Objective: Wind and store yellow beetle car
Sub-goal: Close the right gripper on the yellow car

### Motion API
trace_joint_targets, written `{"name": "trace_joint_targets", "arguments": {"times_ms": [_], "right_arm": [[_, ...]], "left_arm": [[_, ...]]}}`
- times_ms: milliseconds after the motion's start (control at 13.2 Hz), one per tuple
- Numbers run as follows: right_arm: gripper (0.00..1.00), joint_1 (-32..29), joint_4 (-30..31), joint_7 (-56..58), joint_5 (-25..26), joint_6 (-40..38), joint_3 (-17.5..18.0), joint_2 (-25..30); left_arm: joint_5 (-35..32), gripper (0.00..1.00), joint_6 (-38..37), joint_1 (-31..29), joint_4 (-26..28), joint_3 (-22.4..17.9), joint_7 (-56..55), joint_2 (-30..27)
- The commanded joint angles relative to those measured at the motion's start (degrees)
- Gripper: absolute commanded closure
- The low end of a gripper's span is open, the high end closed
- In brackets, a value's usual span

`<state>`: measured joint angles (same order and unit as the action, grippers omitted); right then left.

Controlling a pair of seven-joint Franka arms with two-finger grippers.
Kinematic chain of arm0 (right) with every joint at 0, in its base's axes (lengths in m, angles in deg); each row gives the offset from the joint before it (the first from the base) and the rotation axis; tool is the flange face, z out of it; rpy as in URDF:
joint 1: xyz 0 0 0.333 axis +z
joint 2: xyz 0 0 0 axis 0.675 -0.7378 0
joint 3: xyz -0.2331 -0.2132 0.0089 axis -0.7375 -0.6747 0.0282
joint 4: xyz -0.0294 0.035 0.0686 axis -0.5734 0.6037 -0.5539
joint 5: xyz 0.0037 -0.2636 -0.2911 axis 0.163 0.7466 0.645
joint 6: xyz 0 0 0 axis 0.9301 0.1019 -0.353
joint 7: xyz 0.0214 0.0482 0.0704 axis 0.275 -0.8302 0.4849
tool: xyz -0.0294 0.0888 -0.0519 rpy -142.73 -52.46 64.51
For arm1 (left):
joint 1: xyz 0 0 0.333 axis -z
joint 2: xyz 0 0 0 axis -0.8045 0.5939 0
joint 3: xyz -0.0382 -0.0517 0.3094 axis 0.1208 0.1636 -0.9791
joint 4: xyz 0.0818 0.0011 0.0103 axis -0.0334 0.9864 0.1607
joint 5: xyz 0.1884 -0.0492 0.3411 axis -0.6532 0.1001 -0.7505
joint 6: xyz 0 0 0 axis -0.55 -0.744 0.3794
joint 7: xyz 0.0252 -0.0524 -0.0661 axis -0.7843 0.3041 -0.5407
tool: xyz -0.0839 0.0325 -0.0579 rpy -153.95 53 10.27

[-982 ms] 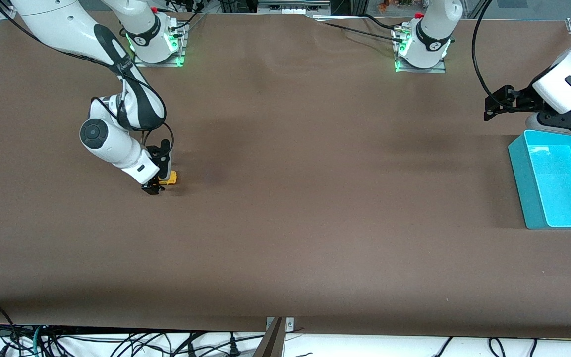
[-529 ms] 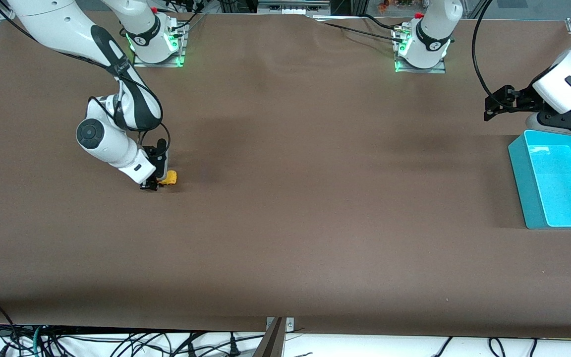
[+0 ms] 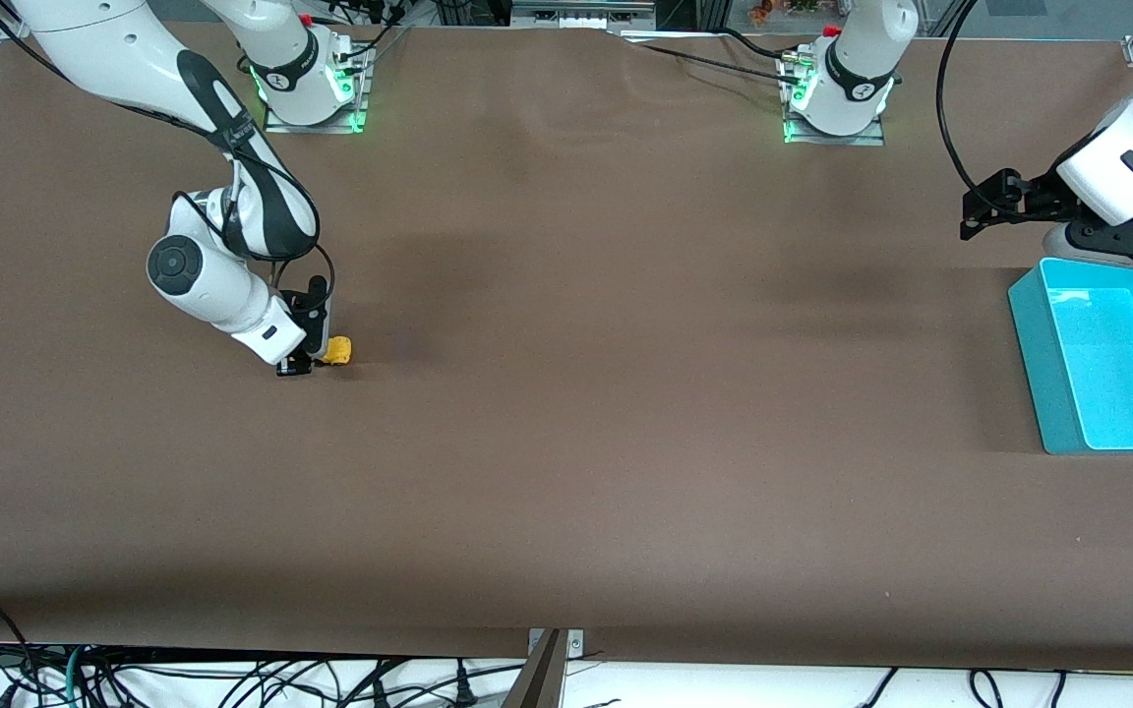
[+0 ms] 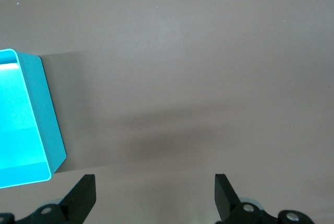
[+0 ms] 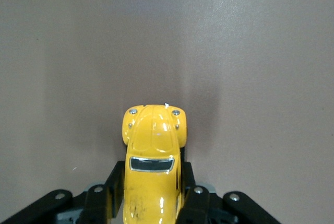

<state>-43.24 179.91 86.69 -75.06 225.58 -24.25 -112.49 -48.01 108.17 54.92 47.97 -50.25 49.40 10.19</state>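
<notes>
We see the yellow beetle car [image 5: 153, 166], glossy, rounded, dark window, on the tabletop [image 3: 566, 442] toward the right arm's end | right pincer [image 3: 316, 360] clamped on its sides | left pincer [image 4: 155, 198] spread wide, empty, waiting beside the teal bin [image 3: 1039, 364]

White glossy arms with black joint bands, black cables, black grippers, green-lit bases.

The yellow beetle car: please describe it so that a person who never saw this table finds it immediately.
On the wide brown table, look toward the right arm's end, where the right pincer reaches down to the surface. The yellow beetle car sits there, clamped at its sides by that pincer. It is the only yellow thing, tiny and rounded, unlike the large turquoise bin at the left arm's end.
</notes>
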Motion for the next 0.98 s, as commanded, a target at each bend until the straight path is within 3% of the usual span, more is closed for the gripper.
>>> {"name": "trace_joint_targets", "arguments": {"times_ms": [0, 151, 378, 906], "right_arm": [[0.69, -0.97, 2.44, 1.03, -0.05, 0.99, 0.71, 2.14], [0.79, -0.97, 2.44, 1.03, -0.05, 0.99, 0.71, 2.14], [0.84, -1.58, 2.62, 2.08, -0.05, 0.99, 0.71, 2.14], [0.84, -4.74, 2.62, 8.4, -0.05, 0.82, 0.71, 1.87]], "left_arm": [[0.48, 0.0, -1.22, -0.39, -1.42, 0.06, 1.0, 0.4], [0.48, 0.0, -1.22, -0.39, -1.42, 0.06, 1.0, 0.4], [0.48, 0.0, -1.22, -0.47, -1.42, 0.06, 1.17, 0.4], [0.48, 0.0, -1.22, -0.47, -1.42, 0.06, 1.17, 0.4]]}}
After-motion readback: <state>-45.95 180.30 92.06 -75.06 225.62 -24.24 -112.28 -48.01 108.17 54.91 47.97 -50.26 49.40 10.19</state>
